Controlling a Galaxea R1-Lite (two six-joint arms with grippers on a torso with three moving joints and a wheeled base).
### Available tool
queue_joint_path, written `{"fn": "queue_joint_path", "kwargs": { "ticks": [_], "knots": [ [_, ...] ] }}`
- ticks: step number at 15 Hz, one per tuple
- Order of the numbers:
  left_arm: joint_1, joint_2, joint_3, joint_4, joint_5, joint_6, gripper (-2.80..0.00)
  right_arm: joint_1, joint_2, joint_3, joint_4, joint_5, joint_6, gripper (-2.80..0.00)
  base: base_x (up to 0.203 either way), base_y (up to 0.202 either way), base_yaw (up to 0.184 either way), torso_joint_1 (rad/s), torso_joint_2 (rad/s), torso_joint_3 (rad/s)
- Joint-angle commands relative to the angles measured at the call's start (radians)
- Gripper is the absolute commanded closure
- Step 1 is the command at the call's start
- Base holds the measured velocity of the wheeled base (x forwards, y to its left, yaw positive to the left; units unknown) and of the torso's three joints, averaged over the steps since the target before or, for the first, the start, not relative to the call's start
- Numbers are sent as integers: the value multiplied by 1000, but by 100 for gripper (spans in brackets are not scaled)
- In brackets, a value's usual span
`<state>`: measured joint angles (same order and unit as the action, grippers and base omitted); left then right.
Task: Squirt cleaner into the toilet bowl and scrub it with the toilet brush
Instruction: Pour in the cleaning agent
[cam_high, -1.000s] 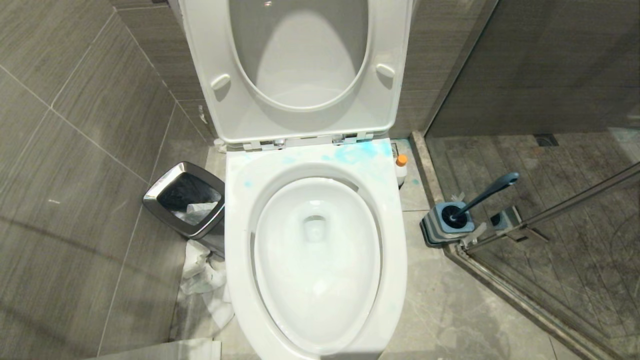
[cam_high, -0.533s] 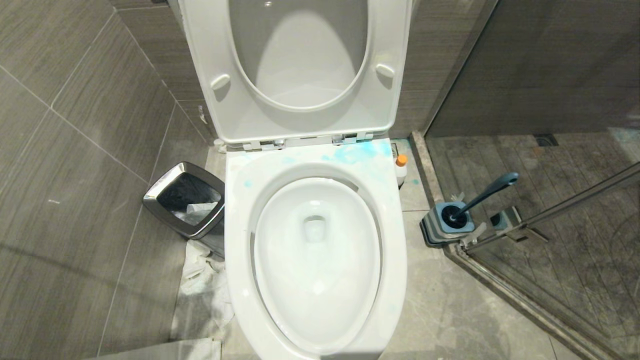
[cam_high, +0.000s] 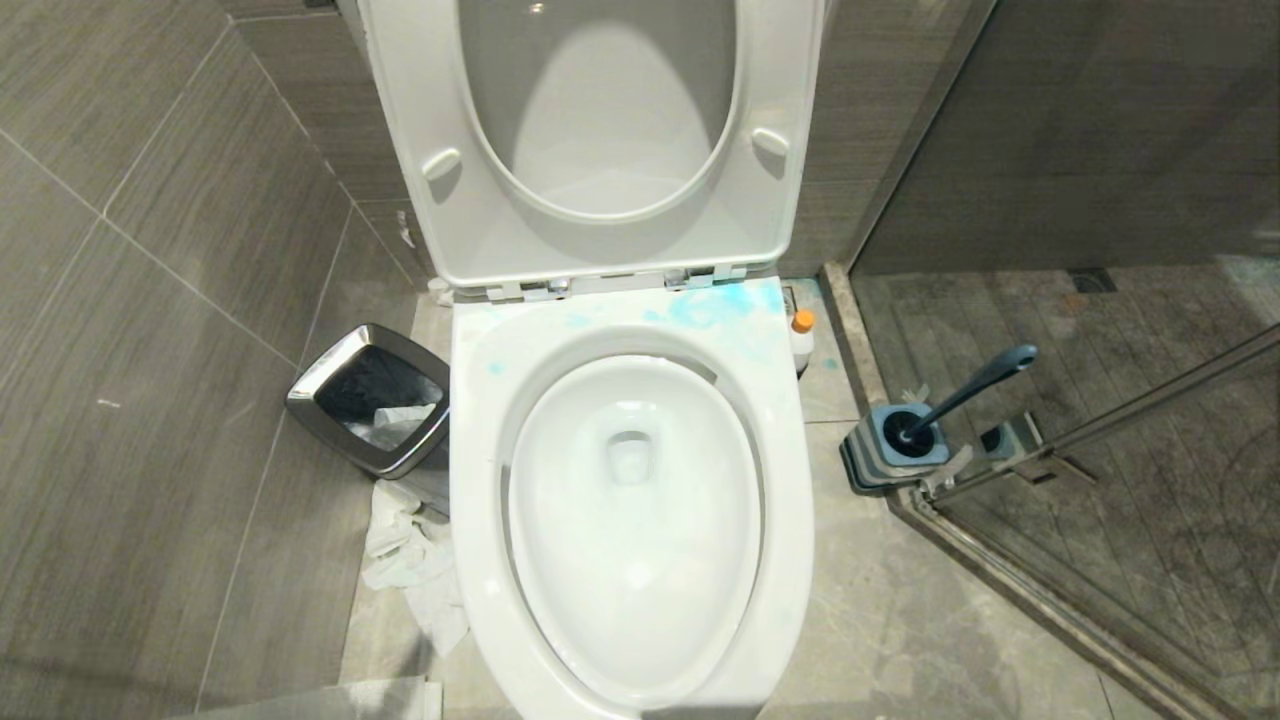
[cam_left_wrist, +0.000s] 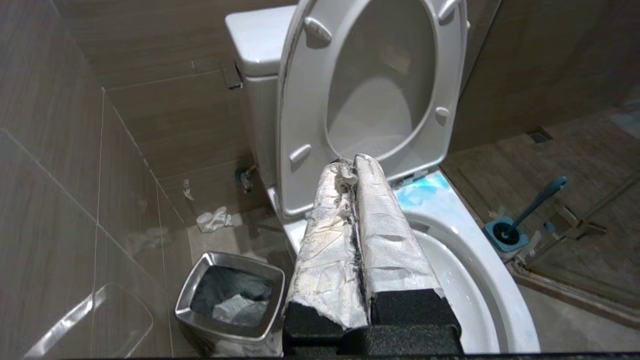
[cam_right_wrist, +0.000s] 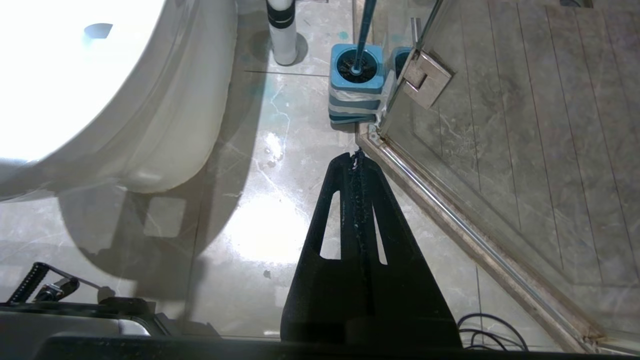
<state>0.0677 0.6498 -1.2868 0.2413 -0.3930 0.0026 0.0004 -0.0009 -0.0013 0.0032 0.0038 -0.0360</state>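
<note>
The white toilet bowl (cam_high: 470, 420) fills the middle of the head view, its seat and lid raised. Pale turquoise cleaner (cam_high: 715, 305) is smeared on the back rim, at the right. On the floor to the bowl's right, the dark-blue toilet brush (cam_high: 975, 385) stands in its square stand (cam_high: 890, 450). Neither gripper shows in the head view. My left gripper (cam_left_wrist: 354, 162), its fingers wrapped in white paper, is shut and empty short of the bowl, on its near left side. Well above the floor, my right gripper (cam_right_wrist: 356, 155) is shut and empty, well short of the brush stand (cam_right_wrist: 355, 95).
A chrome-rimmed waste bin (cam_high: 370, 400) sits left of the bowl, with crumpled paper (cam_high: 410, 560) on the floor beside it. A white bottle with an orange cap (cam_high: 802, 335) stands by the bowl's back right. The glass shower door frame (cam_high: 1100, 420) runs close behind the stand.
A shadow over the crumpled paper and floor left of the bowl has drawn away. Bowl, brush and bin have not moved.
</note>
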Motion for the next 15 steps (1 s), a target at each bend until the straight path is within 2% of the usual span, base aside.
{"fn": "queue_joint_path", "kwargs": {
  "ticks": [1,5,7,8,10,12,15],
  "knots": [
    [-1,-172,131,0,-1,-3,0,1,1,0,0,1,-1,0,0,0,0,0,0,0],
    [-2,-358,329,-1,1,-5,0,1,1,0,0,1,-1,0,0,0,0,0,0,0],
    [-10,-376,369,-4,9,-22,0,1,1,0,0,1,-1,0,0,0,0,0,0,0],
    [-31,-377,384,-6,23,-56,0,1,1,0,0,0,-1,0,0,0,0,0,0,0],
    [-97,-382,398,-5,124,-92,0,0,1,0,0,1,-1,0,0,0,0,0,0,0],
    [-102,-423,468,-8,151,-77,0,1,1,0,0,1,-1,0,0,0,0,0,0,0],
    [-85,-479,550,-5,150,-8,0,1,1,0,0,0,-1,0,0,0,0,0,0,0]
  ]
}}
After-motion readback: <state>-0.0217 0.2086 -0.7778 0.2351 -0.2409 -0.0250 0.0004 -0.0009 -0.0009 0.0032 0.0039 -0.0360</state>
